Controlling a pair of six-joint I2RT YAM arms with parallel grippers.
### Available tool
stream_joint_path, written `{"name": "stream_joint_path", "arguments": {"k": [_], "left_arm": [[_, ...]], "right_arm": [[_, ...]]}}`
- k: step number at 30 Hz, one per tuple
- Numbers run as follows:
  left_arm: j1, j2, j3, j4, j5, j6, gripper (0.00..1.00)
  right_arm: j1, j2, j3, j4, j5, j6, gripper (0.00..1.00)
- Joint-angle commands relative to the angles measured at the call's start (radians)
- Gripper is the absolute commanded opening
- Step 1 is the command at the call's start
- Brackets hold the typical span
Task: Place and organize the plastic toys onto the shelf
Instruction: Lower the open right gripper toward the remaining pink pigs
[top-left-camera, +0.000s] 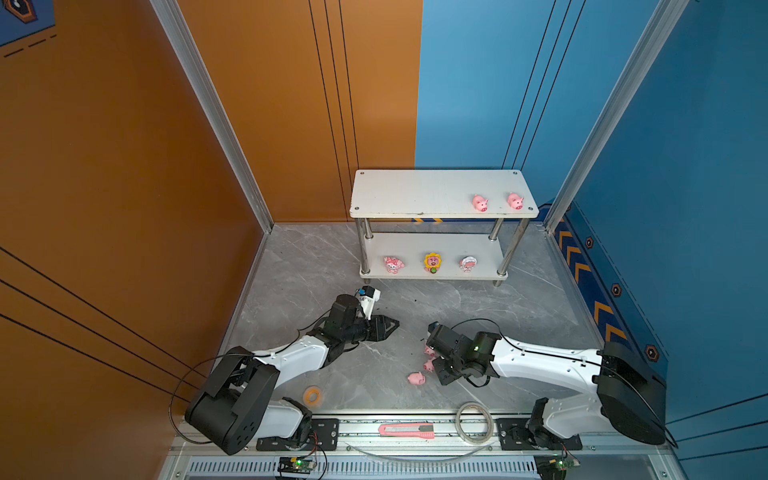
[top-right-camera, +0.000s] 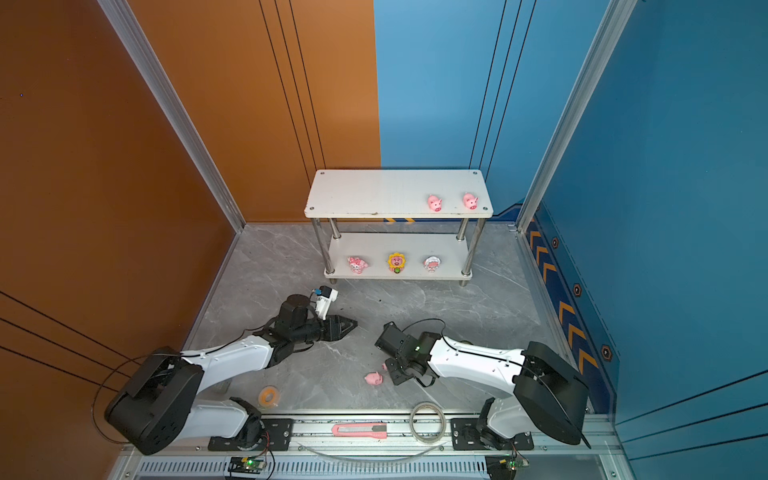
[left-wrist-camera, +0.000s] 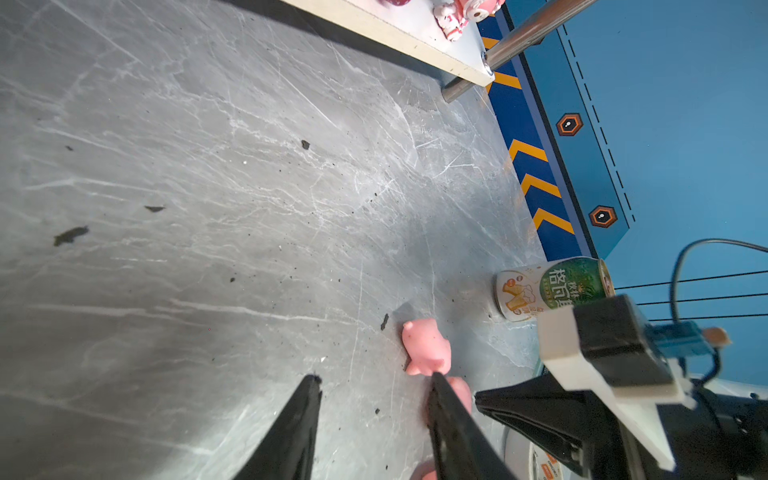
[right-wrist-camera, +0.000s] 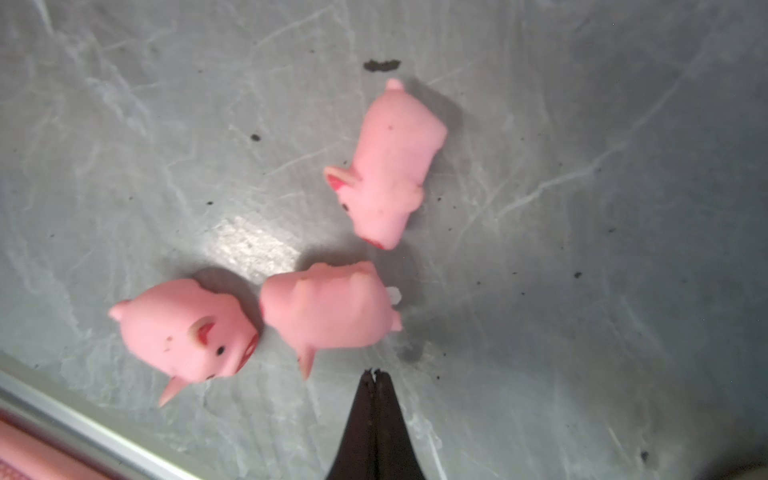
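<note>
On the grey marbled table (top-left-camera: 519, 299), directly ahead of the right gripper (right-wrist-camera: 375, 376), three small pink toys are recorded lying loose. A first pig (right-wrist-camera: 390, 166) lies slightly apart from the others. A second pig (right-wrist-camera: 328, 311) is tipped on its side, nearest the gripper tip. A third pig (right-wrist-camera: 183, 332) lies just beside the second.

On the shelf (top-left-camera: 415, 191), a fourth pig (top-left-camera: 480, 203) and a fifth pig (top-left-camera: 515, 201) are seen upright near the right end of the upper tier. Along the front of the lower tier a pink-white figurine (top-left-camera: 393, 264), a sunflower-faced figurine (top-left-camera: 433, 262) and a white-pink figurine (top-left-camera: 468, 263) are set in a row, spaced apart.

The right gripper's jaws are pressed together with nothing between them; the tip stands just short of the second pig, without contact. The left gripper (left-wrist-camera: 376, 380) is held low over the table between shelf and loose pigs, its jaws part-way apart and empty.

A green can (left-wrist-camera: 552, 286) stands behind the right arm. A pink utility knife (top-left-camera: 406, 430), an orange tape roll (top-left-camera: 312, 395) and a clear ring (top-left-camera: 476, 422) are noted at the near edge.
</note>
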Motion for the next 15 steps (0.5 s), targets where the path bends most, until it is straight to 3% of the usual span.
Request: {"name": "stream_joint_path", "arguments": {"k": [1, 10, 15], "left_arm": [[-0.009, 0.010, 0.026, 0.016, 0.013, 0.009, 0.45], [-0.008, 0.007, 0.025, 0.015, 0.018, 0.012, 0.45], [0.000, -0.005, 0.013, 0.004, 0.019, 0.019, 0.45]], "right_arm": [[-0.021, 0.046, 0.018, 0.061, -0.010, 0.003, 0.04], [-0.009, 0.244, 0.307, 0.125, -0.078, -0.075, 0.07], [0.001, 0.254, 0.350, 0.132, -0.110, -0.067, 0.10]]}}
